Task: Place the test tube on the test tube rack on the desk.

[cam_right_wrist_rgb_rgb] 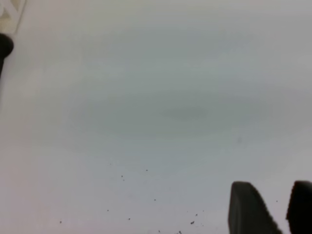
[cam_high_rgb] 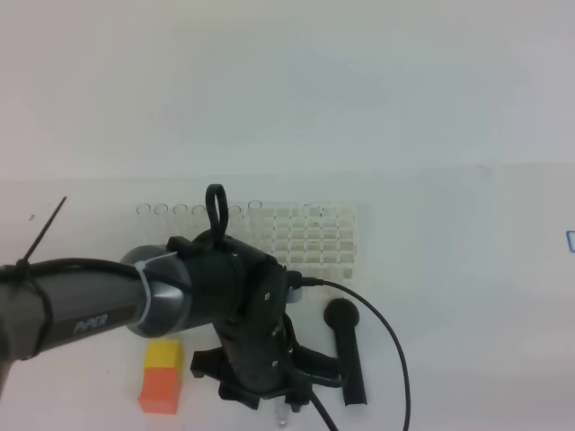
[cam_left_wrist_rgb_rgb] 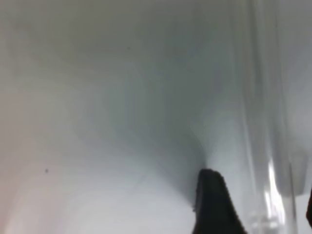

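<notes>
- Your left gripper [cam_high_rgb: 283, 409] is low over the desk [cam_high_rgb: 467, 296] at the near edge of the high view, jaws spread wide, nothing clamped.
- In the left wrist view the test tube [cam_left_wrist_rgb_rgb: 265, 146] lies on the desk between the two fingers, just beside the left-hand fingertip [cam_left_wrist_rgb_rgb: 212, 204]; the other finger barely shows at the frame edge.
- Test tube rack [cam_high_rgb: 310, 238] sits well behind the gripper, a row of tubes along its left side.
- Black round-headed stick [cam_high_rgb: 349, 346] lies just right of the gripper, orange-yellow block [cam_high_rgb: 163, 375] to its left.
- Right gripper [cam_right_wrist_rgb_rgb: 280, 209]: fingers a little apart, holding nothing, over bare desk.
</notes>
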